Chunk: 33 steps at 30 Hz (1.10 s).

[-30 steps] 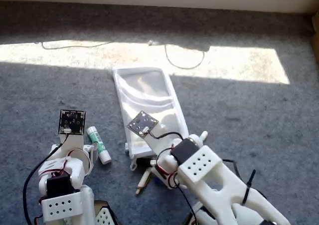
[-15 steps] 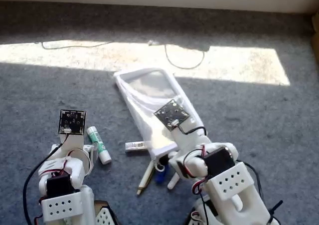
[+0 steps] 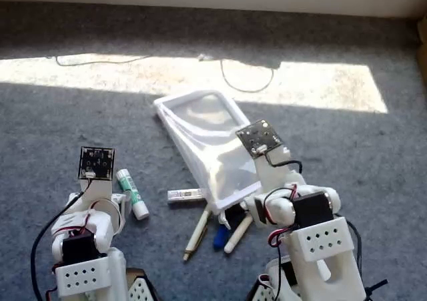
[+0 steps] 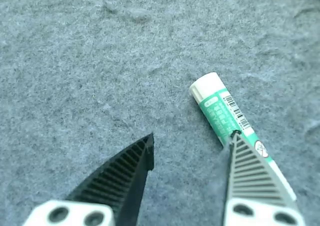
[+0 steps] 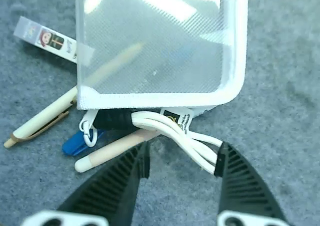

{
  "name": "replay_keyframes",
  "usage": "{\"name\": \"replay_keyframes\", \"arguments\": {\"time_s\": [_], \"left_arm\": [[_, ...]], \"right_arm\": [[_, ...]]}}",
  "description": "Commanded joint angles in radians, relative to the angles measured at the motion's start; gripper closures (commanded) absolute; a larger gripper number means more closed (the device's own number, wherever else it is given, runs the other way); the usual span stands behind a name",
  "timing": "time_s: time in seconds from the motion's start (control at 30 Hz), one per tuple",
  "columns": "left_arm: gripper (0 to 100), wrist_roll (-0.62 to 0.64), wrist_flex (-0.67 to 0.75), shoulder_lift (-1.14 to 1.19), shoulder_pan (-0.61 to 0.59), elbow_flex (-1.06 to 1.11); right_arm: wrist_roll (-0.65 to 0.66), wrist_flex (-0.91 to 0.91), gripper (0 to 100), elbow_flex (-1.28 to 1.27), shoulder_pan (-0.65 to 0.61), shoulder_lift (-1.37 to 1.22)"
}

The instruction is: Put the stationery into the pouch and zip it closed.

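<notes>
No words legible. Glue stick (image 4: pixel 226 114): green label with barcode, small print unreadable. Pouch (image 5: pixel 160 40): small white tag (image 5: pixel 178 119) on edge seam, mark too small. Flat packet (image 5: pixel 46 37) beside pouch: cartoon-figure label.

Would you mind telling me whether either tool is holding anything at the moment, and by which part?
Nothing is held. The right tool stands open astride the pouch's white loop; the left tool is open beside the glue stick.

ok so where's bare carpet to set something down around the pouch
Widest free patch: carpet right of the pouch in the high view, out to the picture's edge. Another lies left of it, beyond the glue stick. Crowded at the pouch's near end, where the pens and a small packet lie.
</notes>
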<state>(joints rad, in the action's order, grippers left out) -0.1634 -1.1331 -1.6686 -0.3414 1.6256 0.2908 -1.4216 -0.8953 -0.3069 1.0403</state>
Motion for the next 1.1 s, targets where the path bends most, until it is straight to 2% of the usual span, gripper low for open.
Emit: {"name": "replay_keyframes", "arguments": {"time_s": [0.0, 0.07, 0.2, 0.3, 0.43, 0.77, 1.07], "left_arm": [[77, 0.008, 0.014, 0.001, -0.010, -0.005], [77, 0.008, 0.014, 0.001, -0.010, -0.005], [77, 0.008, 0.014, 0.001, -0.010, -0.005], [77, 0.008, 0.014, 0.001, -0.010, -0.005], [77, 0.008, 0.014, 0.001, -0.010, -0.005], [77, 0.008, 0.014, 0.001, -0.010, -0.005], [77, 0.008, 0.014, 0.001, -0.010, -0.005]], "right_arm": [[0.008, -0.028, 85.1, 0.128, 0.008, 0.027], [0.008, -0.027, 88.8, 0.151, -0.008, 0.024], [0.006, -0.022, 94.6, 0.099, -0.143, -0.033], [0.006, 0.059, 97.1, 0.038, -0.197, -0.113], [0.006, 0.189, 97.7, -0.005, -0.197, -0.229], [0.006, 0.364, 97.7, 0.001, -0.199, -0.539], [0.006, 0.645, 97.7, 0.001, -0.200, -0.634]]}}
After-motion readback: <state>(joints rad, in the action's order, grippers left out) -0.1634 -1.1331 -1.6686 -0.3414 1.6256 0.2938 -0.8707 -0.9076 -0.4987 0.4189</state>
